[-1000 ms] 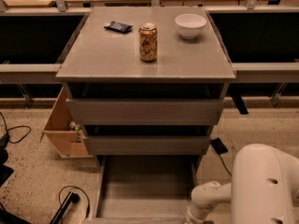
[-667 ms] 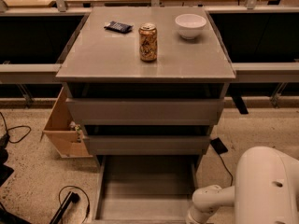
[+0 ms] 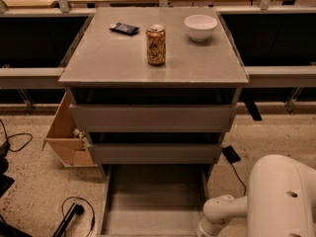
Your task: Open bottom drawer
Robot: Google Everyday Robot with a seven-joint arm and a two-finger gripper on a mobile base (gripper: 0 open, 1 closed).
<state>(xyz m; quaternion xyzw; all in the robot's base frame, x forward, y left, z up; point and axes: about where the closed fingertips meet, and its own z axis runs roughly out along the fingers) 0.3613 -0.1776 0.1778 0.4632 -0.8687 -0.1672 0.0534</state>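
The grey cabinet (image 3: pixel 113 63) stands in the middle of the view. Its bottom drawer (image 3: pixel 153 201) is pulled out toward me, and its plain grey inside shows down to the lower edge of the frame. The two taller drawer fronts, the top one (image 3: pixel 153 117) and the middle one (image 3: pixel 154 153), stand above it. My white arm (image 3: pixel 224 212) reaches in from the lower right, beside the drawer's right front corner. My gripper is out of view below the frame's lower edge.
On the cabinet top stand a drink can (image 3: pixel 156 44), a white bowl (image 3: pixel 200 27) and a small black object (image 3: pixel 124 28). A light wooden box (image 3: pixel 66 132) leans at the cabinet's left. Black cables (image 3: pixel 74 216) lie on the floor at left.
My arm has sunk slightly toward the lower edge of the frame. The bottom drawer stays pulled out, and the things on top have not moved.
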